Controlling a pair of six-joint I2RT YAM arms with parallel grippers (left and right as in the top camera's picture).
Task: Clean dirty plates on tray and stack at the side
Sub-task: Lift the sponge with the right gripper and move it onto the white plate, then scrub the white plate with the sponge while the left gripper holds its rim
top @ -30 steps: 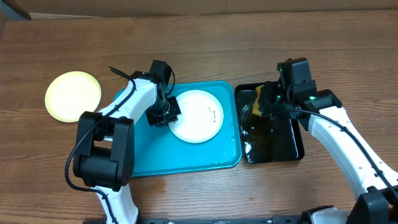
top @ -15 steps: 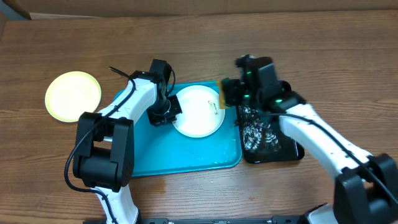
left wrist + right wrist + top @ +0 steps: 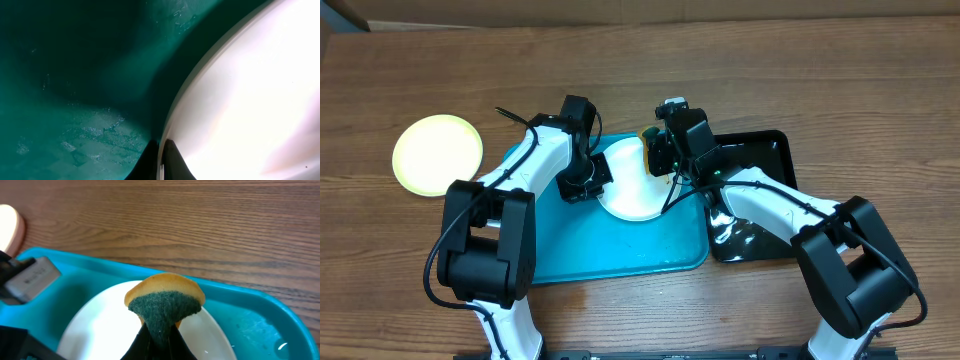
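Since the next wipe hangs on where the plate sits relative to the sponge, here's how I read it from my end. On the wooden table (image 3: 820,80), the turquoise tray (image 3: 620,250) is in the middle, with the black tray (image 3: 770,160) right against its right side. The white plate (image 3: 625,198) lies flat in the upper half of the turquoise tray. The yellow-green plate (image 3: 438,153) sits alone on the table, well off to the left. I can't spot a third one anywhere. The sponge (image 3: 165,302), yellow back and green scouring face, stands up over the white plate's far-right rim, though I can't tell if it's touching. My right gripper (image 3: 156,332) is pinched tight on its base, so the plate's middle lies down and to the left of it. My left gripper (image 3: 588,183) is clamped on the plate's left rim. I'd guess left is the anchor and right does the sweeping. The plate's round, so no axis to worry about. It looks glossy and mostly clean, bar a small dark smear near its right side.
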